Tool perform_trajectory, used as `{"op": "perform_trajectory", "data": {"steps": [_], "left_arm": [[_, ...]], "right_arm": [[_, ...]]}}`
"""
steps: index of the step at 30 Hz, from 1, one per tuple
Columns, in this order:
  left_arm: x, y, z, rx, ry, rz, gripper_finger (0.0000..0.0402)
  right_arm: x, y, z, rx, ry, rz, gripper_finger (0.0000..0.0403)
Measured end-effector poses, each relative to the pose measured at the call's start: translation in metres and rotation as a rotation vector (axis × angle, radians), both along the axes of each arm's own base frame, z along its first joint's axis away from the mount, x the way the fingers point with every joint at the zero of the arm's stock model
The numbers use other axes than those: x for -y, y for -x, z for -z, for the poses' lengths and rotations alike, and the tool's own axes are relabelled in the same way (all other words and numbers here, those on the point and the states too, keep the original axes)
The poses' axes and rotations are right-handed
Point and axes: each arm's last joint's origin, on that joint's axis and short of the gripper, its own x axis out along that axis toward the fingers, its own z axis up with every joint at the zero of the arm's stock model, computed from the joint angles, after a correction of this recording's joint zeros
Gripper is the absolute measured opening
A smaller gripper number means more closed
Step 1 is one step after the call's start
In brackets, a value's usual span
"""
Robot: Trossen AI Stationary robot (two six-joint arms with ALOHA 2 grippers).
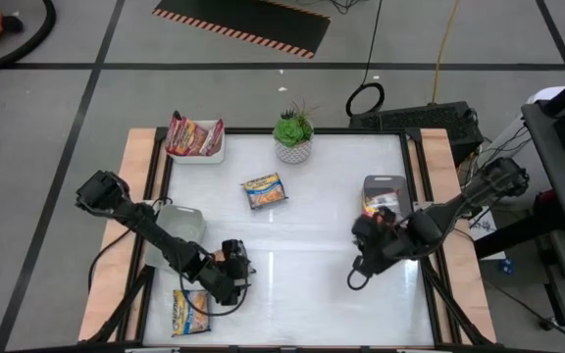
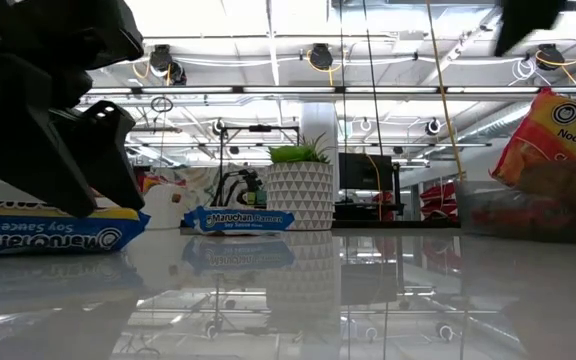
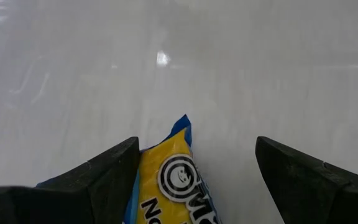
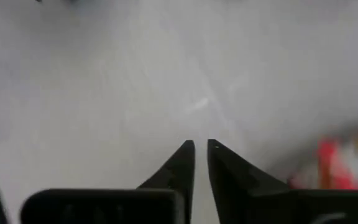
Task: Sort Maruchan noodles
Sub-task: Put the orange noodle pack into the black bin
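A blue-and-yellow noodle packet point(image 1: 191, 312) lies flat near the table's near left corner. My left gripper point(image 1: 231, 277) is open just beyond its far right corner. In the left wrist view another packet's corner point(image 3: 178, 155) shows between the fingers, close beside one finger point(image 3: 114, 171). A third blue-and-yellow packet point(image 1: 264, 190) lies mid-table. Dark red packets point(image 1: 194, 137) sit in a white tray point(image 1: 214, 155). An orange-red packet point(image 1: 381, 201) sits in a grey tray point(image 1: 385, 181). My right gripper point(image 4: 201, 146) is shut and empty over bare table, near that grey tray. My left gripper straddles the corner of the packet beneath it with its fingers spread wide. One finger stands right against the packet's edge, and I cannot tell whether it touches. The packet lies flat on the table.
A small plant in a white pot point(image 1: 293, 137) stands at the far edge. A clear tray point(image 1: 179, 224) lies under my left arm. Wooden rails point(image 1: 137, 167) border the table's left and right sides. Bare tabletop point(image 1: 302, 265) lies between the two grippers.
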Motion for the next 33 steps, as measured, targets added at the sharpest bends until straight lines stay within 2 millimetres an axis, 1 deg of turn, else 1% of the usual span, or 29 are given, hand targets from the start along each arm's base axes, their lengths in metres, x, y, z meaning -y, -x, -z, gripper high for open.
{"op": "perform_trajectory", "data": {"steps": [2,4,9,12,15,18,22,24,28,30,33], "left_arm": [[0.001,0.001,0.000,0.000,0.001,0.003,0.0326],[0.001,0.000,0.000,0.002,0.005,-0.001,0.0326],[0.001,0.000,0.000,0.005,0.013,-0.009,0.0326],[0.001,0.000,0.000,0.005,0.014,-0.008,0.0326],[0.001,0.000,0.000,0.004,0.015,-0.007,0.0326],[0.001,0.000,0.000,0.002,0.016,-0.001,0.0326],[0.001,0.000,0.000,0.002,0.009,0.011,0.0326],[0.001,0.000,0.000,0.002,0.004,0.015,0.0326],[0.001,-0.001,-0.001,0.009,-0.008,0.037,0.0326],[0.001,-0.001,-0.001,0.009,-0.010,0.038,0.0326],[0.000,-0.001,-0.001,0.007,-0.008,0.040,0.0326]], "right_arm": [[0.000,0.008,0.003,-0.064,-0.020,0.063,0.0013],[0.001,0.014,0.008,-0.116,-0.028,0.117,0.0004],[0.004,0.025,0.025,-0.240,-0.062,0.245,0.0001],[0.009,0.029,0.038,-0.324,-0.074,0.278,0.0001],[0.014,0.034,0.046,-0.414,-0.076,0.302,0.0001],[0.021,0.039,0.047,-0.466,-0.029,0.323,0.0001],[0.033,0.047,0.044,-0.515,0.107,0.366,0.0001],[0.037,0.048,0.042,-0.505,0.171,0.375,0.0001],[0.045,0.045,0.042,-0.432,0.285,0.365,0.0000],[0.050,0.045,0.045,-0.441,0.304,0.385,0.0000],[0.059,0.047,0.056,-0.492,0.333,0.408,0.0000]]}}
